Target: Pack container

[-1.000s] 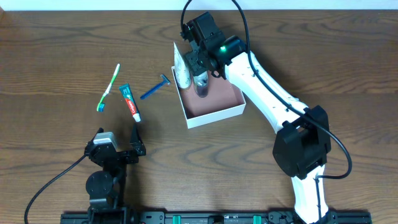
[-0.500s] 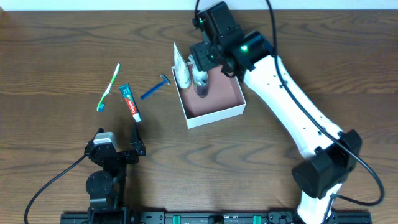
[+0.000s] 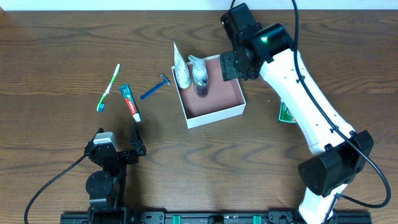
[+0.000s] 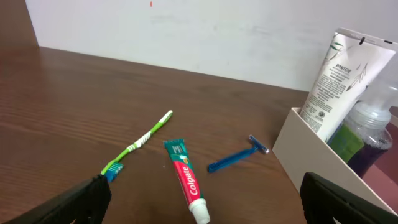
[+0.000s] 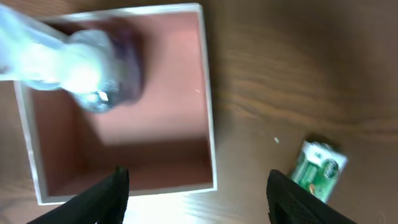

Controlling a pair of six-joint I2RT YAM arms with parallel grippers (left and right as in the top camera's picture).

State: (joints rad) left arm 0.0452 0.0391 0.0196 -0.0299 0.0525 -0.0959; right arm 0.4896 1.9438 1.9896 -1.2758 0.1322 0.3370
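Right gripper (image 3: 234, 65) empty, jaws apart, over far-right corner of box (image 3: 214, 113) | box mid-table; tube (image 3: 181, 70) leans on left wall, bottle (image 3: 200, 79) beside it (leaves floor free) | left gripper (image 3: 118, 154) open, parked near | toothbrush (image 3: 109, 86), toothpaste (image 3: 130, 102), razor (image 3: 155, 88) left, unpacked

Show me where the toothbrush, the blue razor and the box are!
toothbrush (image 3: 110, 85), overhead view, on the middle of its handle.
blue razor (image 3: 153, 89), overhead view, on its handle.
box (image 3: 214, 116), overhead view, on its white front wall.
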